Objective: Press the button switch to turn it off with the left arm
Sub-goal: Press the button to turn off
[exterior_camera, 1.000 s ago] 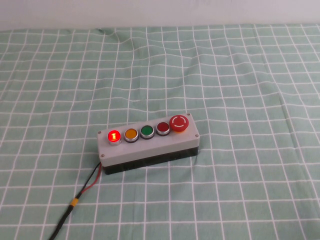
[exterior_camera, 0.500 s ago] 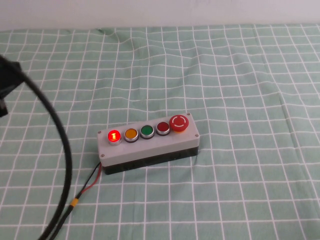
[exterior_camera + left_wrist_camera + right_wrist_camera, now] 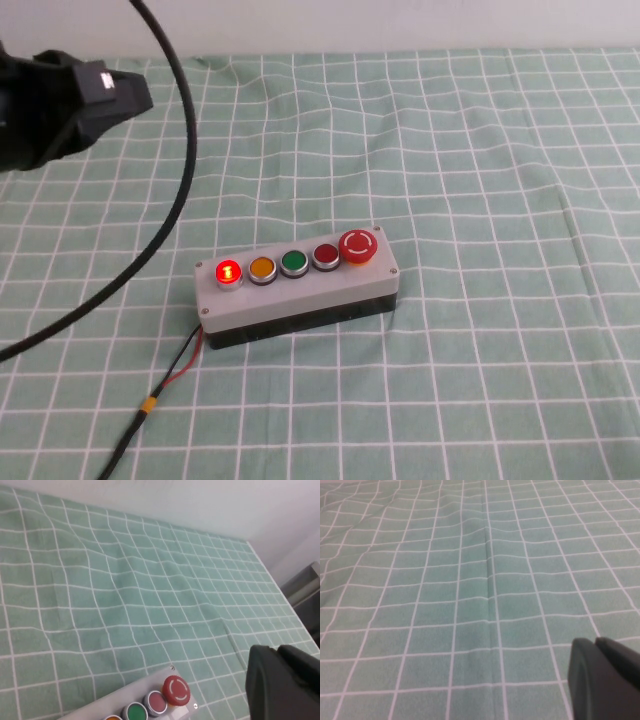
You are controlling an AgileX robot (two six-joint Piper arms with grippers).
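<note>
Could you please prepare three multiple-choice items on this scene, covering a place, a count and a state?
1. Where is the left pincer?
A. pressing the box
B. raised at the far left, away from the box
C. beside the mushroom button

2. How many buttons sit on the grey rectangular plastic box?
A. three
B. four
C. five

3. The small round bright-red push button is:
A. glowing
B. dark
C. covered

Answers: 1 B, the black left arm is clear of the box; 2 C, five in a row; 3 A, it is lit. The right pincer hangs over bare green checked cloth.
</note>
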